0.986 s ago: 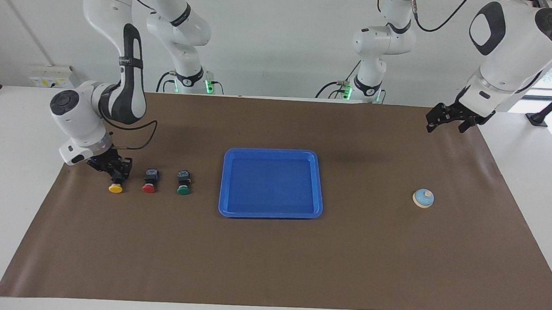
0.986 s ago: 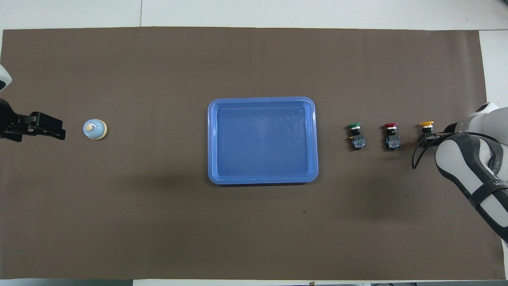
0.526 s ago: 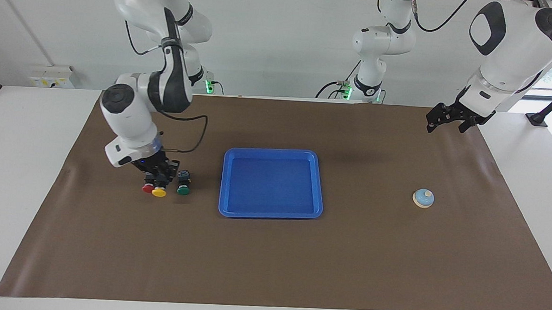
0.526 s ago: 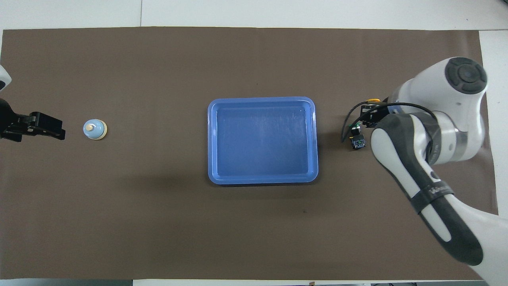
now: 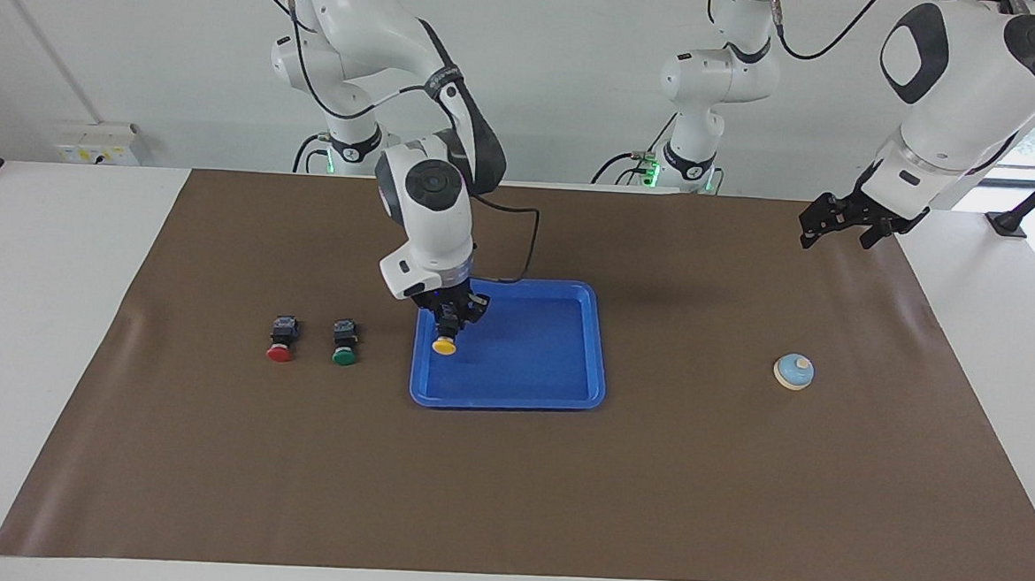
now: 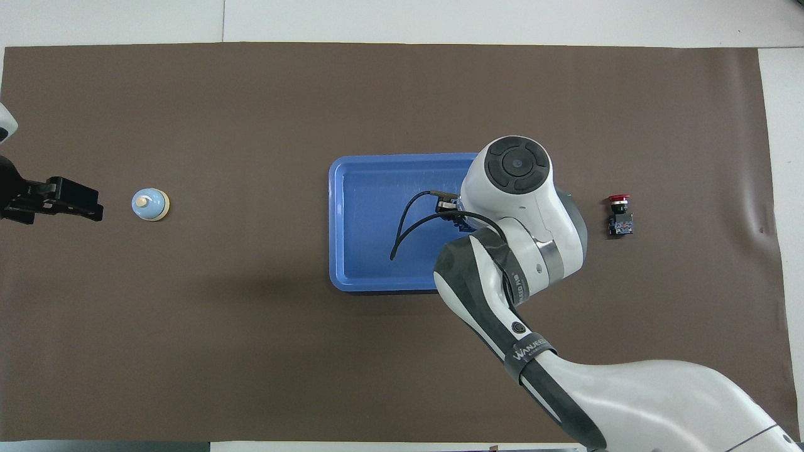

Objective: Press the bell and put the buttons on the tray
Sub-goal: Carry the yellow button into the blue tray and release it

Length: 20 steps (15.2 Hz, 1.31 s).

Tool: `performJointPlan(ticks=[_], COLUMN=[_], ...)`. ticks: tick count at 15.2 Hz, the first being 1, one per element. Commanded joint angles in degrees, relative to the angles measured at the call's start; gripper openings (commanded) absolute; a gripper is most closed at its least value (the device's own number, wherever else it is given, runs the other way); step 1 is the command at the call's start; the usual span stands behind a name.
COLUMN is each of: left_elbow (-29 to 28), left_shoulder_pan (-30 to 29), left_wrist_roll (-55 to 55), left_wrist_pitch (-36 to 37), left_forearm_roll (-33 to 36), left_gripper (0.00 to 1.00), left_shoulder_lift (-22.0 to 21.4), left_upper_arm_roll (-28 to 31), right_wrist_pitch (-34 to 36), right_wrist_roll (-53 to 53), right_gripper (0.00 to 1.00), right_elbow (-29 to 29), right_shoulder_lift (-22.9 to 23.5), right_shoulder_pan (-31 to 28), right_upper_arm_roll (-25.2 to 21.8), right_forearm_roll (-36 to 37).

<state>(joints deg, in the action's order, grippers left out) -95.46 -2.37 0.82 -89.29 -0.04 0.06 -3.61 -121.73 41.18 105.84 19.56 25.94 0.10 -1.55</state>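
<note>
While the left arm waits, these are the things on the brown mat, taken from the robots' end outward:

Left gripper (image 5: 840,226): it hangs in the air over the mat at the left arm's end, about halfway out from the robots' edge; its fingers stand apart and hold nothing.

Right gripper (image 5: 449,320): it is over the tray, above the end of the tray that faces the right arm's end of the table; its fingers are clamped on the black body of the yellow button, cap pointing away from the robots.

Yellow button (image 5: 444,345): it is in the right gripper's grip, low over the tray floor; whether it touches the floor I cannot tell.

Tray (image 5: 558,355): bright blue, it lies flat at the middle of the mat.

Green button (image 5: 345,342): it sits on the mat just off the tray's end, toward the right arm's end; the right arm covers it from overhead.

Red button (image 5: 281,339): it sits beside the green one, closer to the mat's edge at the right arm's end.

Bell (image 5: 794,370): blue dome with a cream knob, it stands alone on the mat toward the left arm's end, well apart from the tray.

Mat (image 5: 506,502): brown, it covers the white table (image 5: 30,300).
</note>
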Motion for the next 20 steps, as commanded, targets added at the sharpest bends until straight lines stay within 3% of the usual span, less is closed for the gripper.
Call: performJointPlan(ticks=[1,3,4,5,6,10,14,17,20], left_elbow=[-0.7,-0.7,-0.7,-0.7,-0.7,-0.7,-0.7,-0.7,-0.7], left_shoulder_pan=[-0.1,-0.1,-0.1,-0.1,-0.1,-0.1,-0.1,-0.1,-0.1], left_wrist_roll=[-0.4,-0.4,-0.4,-0.4,-0.4,-0.4,-0.4,-0.4,-0.4], left_wrist_pitch=[-0.7,-0.7,-0.8,-0.7,-0.7,-0.7,-0.8,-0.7,-0.8], left_forearm_roll=[0.4,0.4,0.4,0.4,0.4,0.4,0.4,0.4,0.4], left_gripper=[1.0,1.0,1.0,1.0,1.0,1.0,1.0,1.0,1.0], left_shoulder_lift=[-0.8,-0.8,-0.8,-0.8,-0.8,-0.8,-0.8,-0.8,-0.8], left_upper_arm_roll=[0.0,0.0,0.0,0.0,0.0,0.0,0.0,0.0,0.0], right_wrist_pitch=[-0.3,-1.2,-1.7,-2.1,-1.7,4.0,8.0,6.4,-1.4], right_wrist_roll=[-3.5,-7.8,-8.7,-8.4,-8.4,-11.8,-27.6,-33.7,-39.7], right_gripper=[0.05,0.08,0.3,0.92,1.0,1.0,1.0,1.0,1.0], right_elbow=[0.8,2.5,3.1,3.1,2.5,-0.7,0.0,4.4,10.5], right_shoulder_lift=[0.7,0.4,0.3,0.3,0.3,-2.3,-6.0,-7.3,-8.9], right_shoulder_pan=[-0.5,-0.5,-0.5,-0.5,-0.5,-4.0,-14.6,-20.1,-25.1], right_upper_arm_roll=[-0.3,-0.3,-0.3,-0.3,-0.3,-0.6,-0.9,-1.0,-1.0], right_forearm_roll=[-1.3,-1.3,-1.3,-1.3,-1.3,-1.3,-0.8,0.1,2.5])
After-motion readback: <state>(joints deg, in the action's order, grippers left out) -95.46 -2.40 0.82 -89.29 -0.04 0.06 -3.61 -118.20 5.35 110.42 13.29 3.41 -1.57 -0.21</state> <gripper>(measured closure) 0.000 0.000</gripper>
